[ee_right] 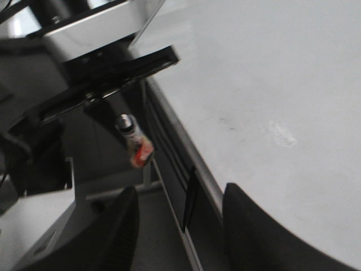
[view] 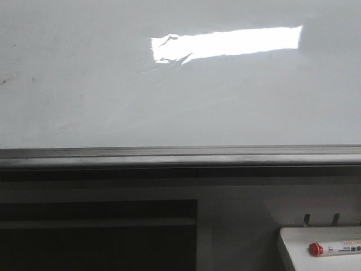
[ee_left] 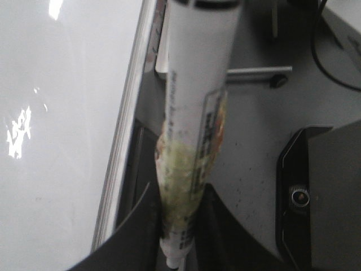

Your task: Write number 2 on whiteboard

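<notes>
The whiteboard fills the upper part of the front view, glossy white with a bright glare patch and a grey rail along its lower edge. The number 2 is out of view; the board surface that shows is blank. My left gripper is shut on a white marker wrapped in stained tape, held beside the board's edge and apart from it. My right gripper is open and empty, straddling the board's rail, with the board to one side. Neither gripper appears in the front view.
A small white tray sits at the lower right of the front view with a red-capped marker lying in it. A dark panel lies below the rail. In the right wrist view a taped marker hangs under a black bracket.
</notes>
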### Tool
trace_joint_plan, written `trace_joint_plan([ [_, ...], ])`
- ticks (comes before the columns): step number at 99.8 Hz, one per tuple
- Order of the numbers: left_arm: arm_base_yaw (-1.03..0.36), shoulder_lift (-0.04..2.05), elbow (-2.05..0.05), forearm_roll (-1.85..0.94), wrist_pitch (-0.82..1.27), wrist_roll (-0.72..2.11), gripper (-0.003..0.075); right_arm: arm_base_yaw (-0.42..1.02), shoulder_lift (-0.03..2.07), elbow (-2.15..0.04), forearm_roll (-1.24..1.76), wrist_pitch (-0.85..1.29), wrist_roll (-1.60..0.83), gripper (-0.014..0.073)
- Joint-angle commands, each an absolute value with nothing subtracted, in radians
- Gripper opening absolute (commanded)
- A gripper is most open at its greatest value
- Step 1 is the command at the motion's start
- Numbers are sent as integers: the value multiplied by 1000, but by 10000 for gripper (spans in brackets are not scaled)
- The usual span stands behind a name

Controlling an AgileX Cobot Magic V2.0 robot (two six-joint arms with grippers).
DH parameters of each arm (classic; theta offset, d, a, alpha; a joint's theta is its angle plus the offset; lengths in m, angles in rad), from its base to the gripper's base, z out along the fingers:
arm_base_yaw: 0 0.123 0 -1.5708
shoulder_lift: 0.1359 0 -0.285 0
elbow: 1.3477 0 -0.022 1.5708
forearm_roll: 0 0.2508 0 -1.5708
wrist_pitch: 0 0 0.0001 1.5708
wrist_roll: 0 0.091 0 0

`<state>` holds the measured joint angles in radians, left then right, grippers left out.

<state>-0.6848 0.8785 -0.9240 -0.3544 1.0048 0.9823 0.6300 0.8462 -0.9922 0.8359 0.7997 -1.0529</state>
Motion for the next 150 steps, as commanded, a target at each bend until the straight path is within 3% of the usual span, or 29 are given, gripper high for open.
trace_joint_plan([
  [1, -707, 869, -958, -307, 984, 985, -20, 774, 921, -1066, 737, 721, -1045, 309],
  [26, -707, 868, -958, -307, 989, 985, -20, 986, 1108, -1100, 718, 511, -1036, 362],
  [70, -707, 868, -958, -313, 995, 985, -20, 1002, 1262, -1130, 822, 390, -1036, 363],
  [87, -707, 868, -958, -313, 995, 985, -20, 1002, 1293, -1130, 834, 439, -1036, 211],
  [104, -707, 862, -958, -315, 979, 968, -20, 1002, 1309, -1130, 834, 454, -1036, -71],
  [110, -707, 855, -958, -315, 931, 917, -15, 1002, 1309, -1130, 834, 454, -1036, -71],
  [122, -707, 828, -958, -313, 851, 835, 85, 1000, 1305, -1130, 832, 439, -1036, -70],
  [141, -707, 723, -958, -313, 826, 737, 375, 998, 1252, -1130, 820, 411, -1036, -70],
  [150, -707, 660, -958, -313, 840, 670, 455, 986, 1228, -1130, 820, 411, -1036, -70],
])
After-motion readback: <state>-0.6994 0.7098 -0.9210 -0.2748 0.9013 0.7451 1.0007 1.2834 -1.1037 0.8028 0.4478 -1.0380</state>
